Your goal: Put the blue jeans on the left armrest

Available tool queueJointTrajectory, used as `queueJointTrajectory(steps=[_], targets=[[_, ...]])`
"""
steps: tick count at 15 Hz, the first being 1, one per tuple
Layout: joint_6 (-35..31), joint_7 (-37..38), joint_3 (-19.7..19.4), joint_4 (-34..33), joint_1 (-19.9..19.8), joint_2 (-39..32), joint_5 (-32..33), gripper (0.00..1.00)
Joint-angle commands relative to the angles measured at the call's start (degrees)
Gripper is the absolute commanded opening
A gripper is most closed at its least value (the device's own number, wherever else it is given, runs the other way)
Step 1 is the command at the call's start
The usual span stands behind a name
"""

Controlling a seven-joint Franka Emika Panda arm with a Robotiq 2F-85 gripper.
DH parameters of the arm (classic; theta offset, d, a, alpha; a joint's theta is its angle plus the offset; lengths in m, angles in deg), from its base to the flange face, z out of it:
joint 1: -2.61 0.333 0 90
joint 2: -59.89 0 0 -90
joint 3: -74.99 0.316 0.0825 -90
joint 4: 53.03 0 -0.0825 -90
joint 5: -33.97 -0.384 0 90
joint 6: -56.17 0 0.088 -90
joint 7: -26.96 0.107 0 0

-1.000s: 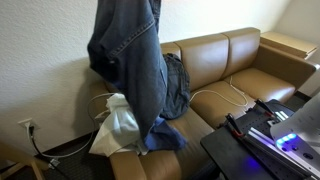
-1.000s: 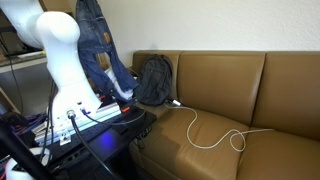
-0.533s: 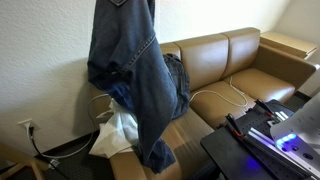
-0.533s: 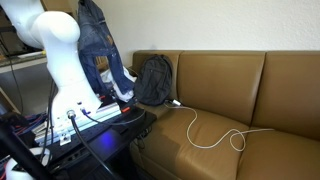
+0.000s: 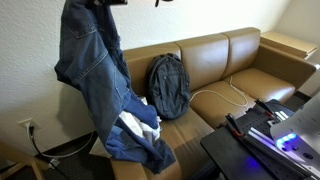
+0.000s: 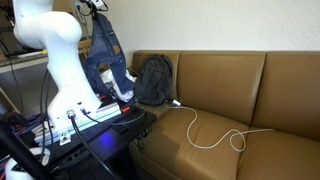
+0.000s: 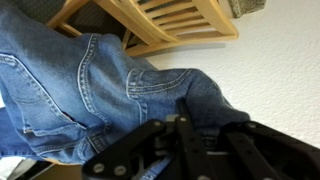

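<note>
A: What has changed in the exterior views?

B: In an exterior view the blue jeans (image 5: 98, 80) have swung down and to the left in the frame, so the dark backpack (image 5: 168, 85) on the brown sofa (image 5: 245, 55) is now uncovered. Half a second ago the denim hid most of it.

A: And how do they look?

B: They hang long from the top edge, twisted and folded, and the lower end lies bunched at the lower centre by a white bag (image 5: 137, 122). In the exterior view from the desk (image 6: 100, 125) side, the jeans (image 6: 103, 55) sit slightly lower than before, beside the white arm (image 6: 50, 50), left of the backpack (image 6: 153, 80).

A: The hand?

B: It shows dark at the top there (image 6: 92, 8). In the wrist view the hand (image 7: 185, 108) is pinched closed on a fold of the jeans (image 7: 90, 80), pocket and seams filling the left, with wooden slats (image 7: 170, 20) at the top.
</note>
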Motion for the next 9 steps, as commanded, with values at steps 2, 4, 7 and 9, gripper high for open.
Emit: queueJointTrajectory(steps=[2, 4, 7, 9], targets=[[-6.5, -1.8, -5.5, -1.3, 2.7, -2.2, 11.7, 0.04], [-8.2, 1.4, -9.0, -0.4, 3.7, -2.0, 19.7, 0.04], [-5.0, 6.5, -13.6, -1.4, 4.9, -2.5, 28.5, 0.04], [0.4, 6.8, -12.3, -3.2, 3.6, -3.6, 26.5, 0.04]])
